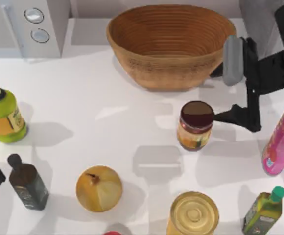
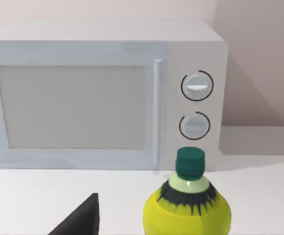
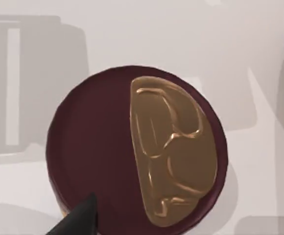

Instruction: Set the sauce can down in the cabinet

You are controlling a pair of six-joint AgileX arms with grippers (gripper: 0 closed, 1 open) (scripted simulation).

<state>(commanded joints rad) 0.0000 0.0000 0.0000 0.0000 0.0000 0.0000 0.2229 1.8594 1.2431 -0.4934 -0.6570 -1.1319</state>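
My right claw (image 1: 230,116) reaches in from the bench's right edge and sits just beside the sauce can (image 1: 196,125), one dark fingertip (image 1: 219,116) at the rim of its maroon top. I cannot tell how wide that claw stands. From my right wrist, the can's round top (image 3: 98,152) lies straight below, with a glossy tan patch across half of it, and one fingertip (image 3: 81,218) pokes in over its rim.

The can stands upright on the bench (image 1: 107,112), right of the middle, in front of the wicker basket (image 1: 170,44) at the rear edge. A larger gold-topped can (image 1: 193,214) stands at the front edge, nearly in line with it. A pink bottle (image 1: 282,137) leans at the right edge, and a small green-capped bottle (image 1: 263,210) is near the front right corner.

My left arm is parked at the left edge, its claw (image 2: 81,220) near the yellow-green bottle (image 1: 2,115). I cannot tell that claw's opening either. The microwave (image 1: 29,27) fills the rear left corner. An onion (image 1: 99,188) and a dark bottle (image 1: 28,183) stand toward the front left.
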